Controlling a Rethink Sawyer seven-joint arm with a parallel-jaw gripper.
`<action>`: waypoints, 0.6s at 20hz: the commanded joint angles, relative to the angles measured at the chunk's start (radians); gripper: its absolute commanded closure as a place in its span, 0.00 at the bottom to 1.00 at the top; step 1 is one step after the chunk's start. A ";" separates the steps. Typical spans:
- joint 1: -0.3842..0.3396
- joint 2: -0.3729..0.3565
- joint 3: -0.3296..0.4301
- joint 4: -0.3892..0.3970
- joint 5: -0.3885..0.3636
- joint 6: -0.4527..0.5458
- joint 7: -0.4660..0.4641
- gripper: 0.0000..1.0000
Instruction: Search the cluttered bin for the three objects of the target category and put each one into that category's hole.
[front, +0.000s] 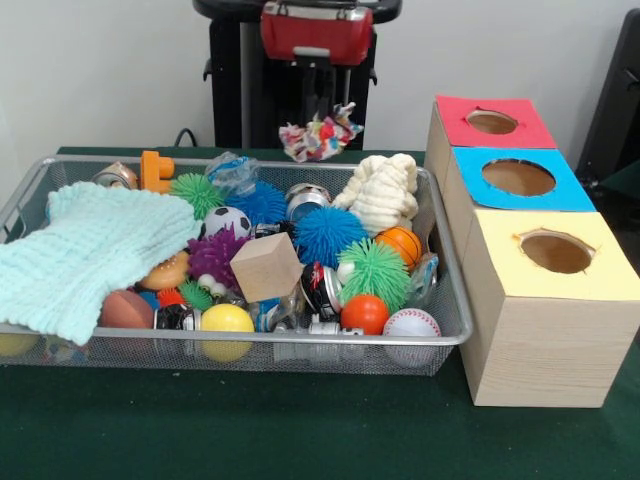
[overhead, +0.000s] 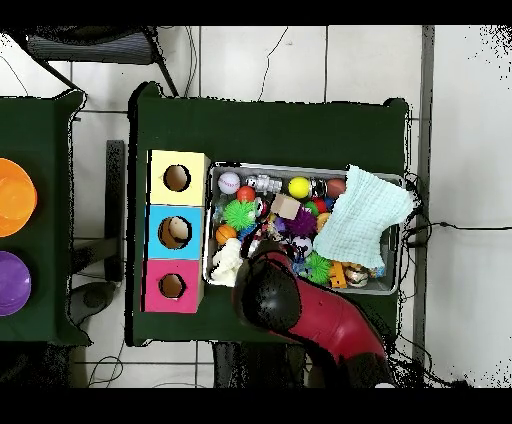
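Above the wire bin (front: 440, 335), the jaws grip a multicoloured rope toy (front: 320, 137), not yet over any hole; deliveries remain unconfirmed.

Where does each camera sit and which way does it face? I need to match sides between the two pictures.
Front view: across the table, tilted downward, facing the wire bin and three boxes; the gripper hangs above, holding a rag toy.
Overhead view: above, looking straight down; the red arm enters from the bottom.
Shared: bin, yellow box, pale cloth, turned half round.
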 joint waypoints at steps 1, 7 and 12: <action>0.076 0.003 0.060 0.021 0.125 0.020 0.319 1.00; 0.232 0.055 -0.025 -0.055 0.217 0.038 0.348 1.00; 0.342 0.096 -0.076 -0.089 0.283 -0.003 0.374 1.00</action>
